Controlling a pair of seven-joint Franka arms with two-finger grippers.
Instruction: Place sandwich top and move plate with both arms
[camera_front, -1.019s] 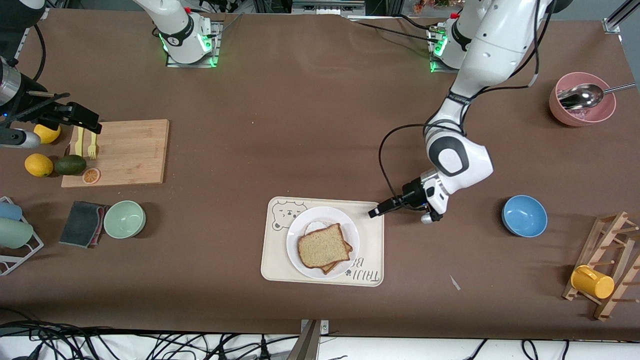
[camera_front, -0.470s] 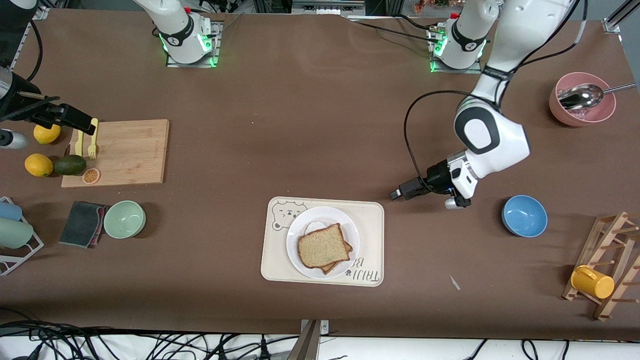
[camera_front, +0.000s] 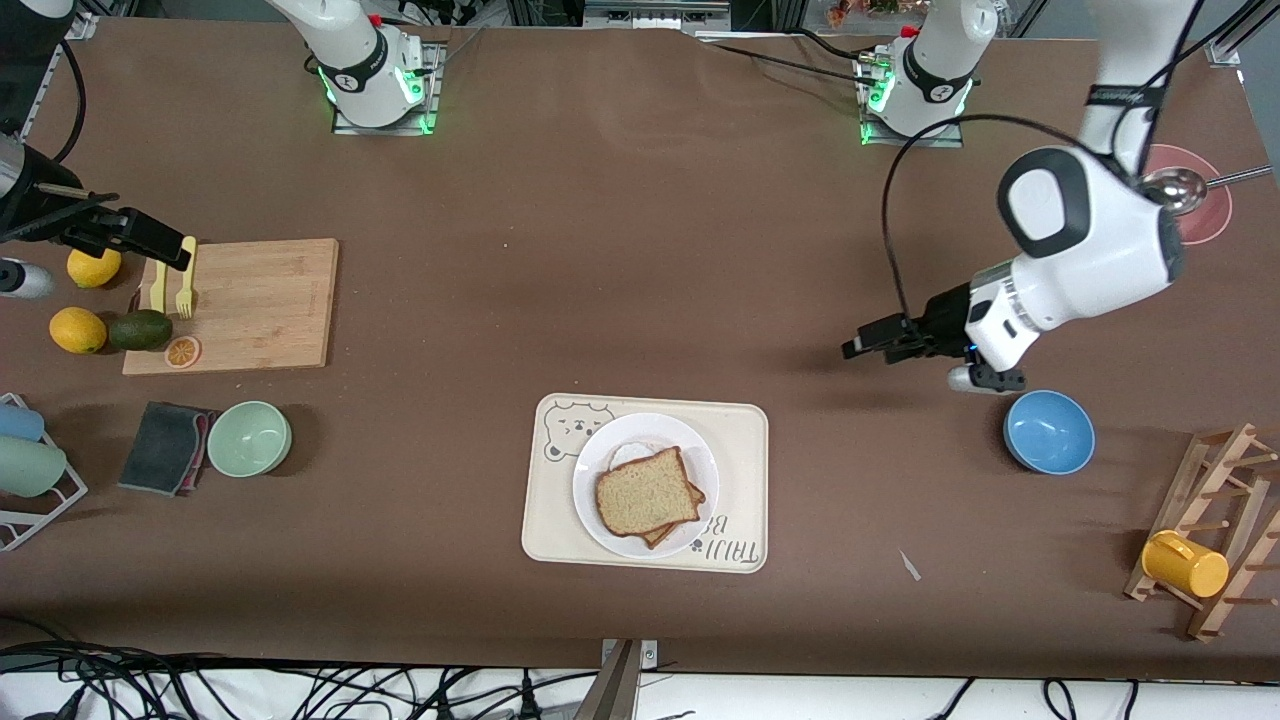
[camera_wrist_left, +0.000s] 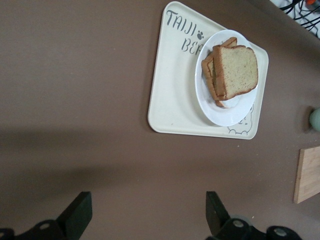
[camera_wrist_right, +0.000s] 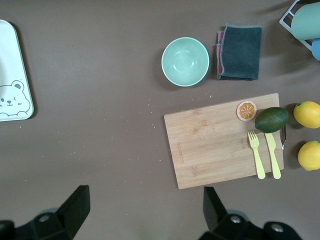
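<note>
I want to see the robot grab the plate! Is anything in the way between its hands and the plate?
Nothing visible. The left gripper, open, hangs over bare table; the right gripper, open, is over the cutting board. The plate, carrying the sandwich top, sits on the tray.

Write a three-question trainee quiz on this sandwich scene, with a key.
1. True or false: the sandwich top lies on the stack on the plate.
2. The plate sits on: A) the cutting board B) the tray C) bare table.
3. State of the left claw and right claw, and what each is over?

Key: 1. True. 2. B. 3. Both open and empty; the left over bare table near the blue bowl, the right over the cutting board's edge.
</note>
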